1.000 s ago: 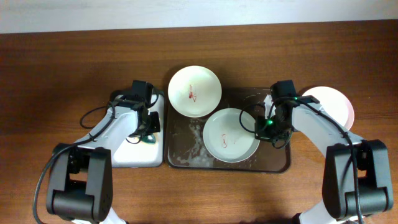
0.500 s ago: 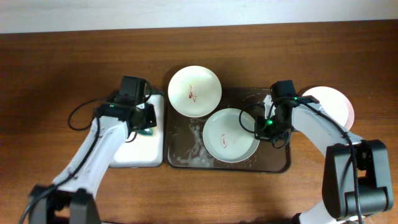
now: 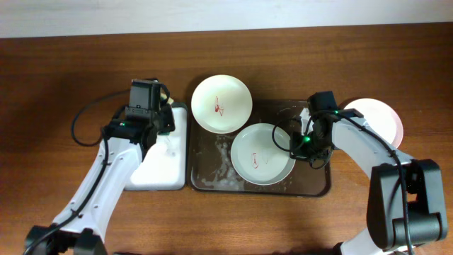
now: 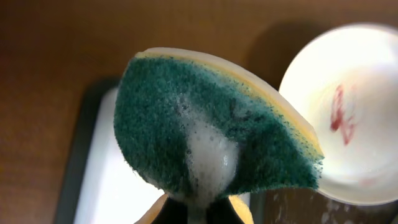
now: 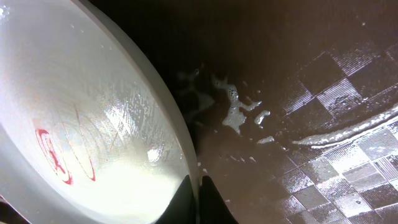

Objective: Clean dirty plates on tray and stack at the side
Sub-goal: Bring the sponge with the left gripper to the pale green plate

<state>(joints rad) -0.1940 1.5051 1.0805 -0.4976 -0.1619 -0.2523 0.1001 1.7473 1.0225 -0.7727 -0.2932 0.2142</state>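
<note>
A green and yellow sponge (image 4: 211,137) with foam on it hangs above the small white tray (image 4: 112,180), and my left gripper (image 4: 199,210) is shut on its lower edge. From overhead, my left gripper (image 3: 160,117) is at that tray's far end, beside a white dirty plate (image 3: 221,103) with red stains that overlaps the dark tray's (image 3: 311,185) far left corner. My right gripper (image 3: 304,144) is shut on the right rim of the pale green plate (image 3: 260,154) in the tray. The rim (image 5: 180,143) sits between the closed fingers. A third plate (image 3: 381,117) lies right of the tray.
The white-bottomed small tray (image 3: 159,170) lies directly left of the dark tray. Soapy water and foam (image 5: 239,112) cover the dark tray's floor. Near the grippers, the left arm's cable loops over the wooden table (image 3: 56,85) and the right arm's over the plate and dark tray.
My left arm has risen from the small white tray with the sponge and swung toward the far end. The right gripper and the green plate have not moved.
</note>
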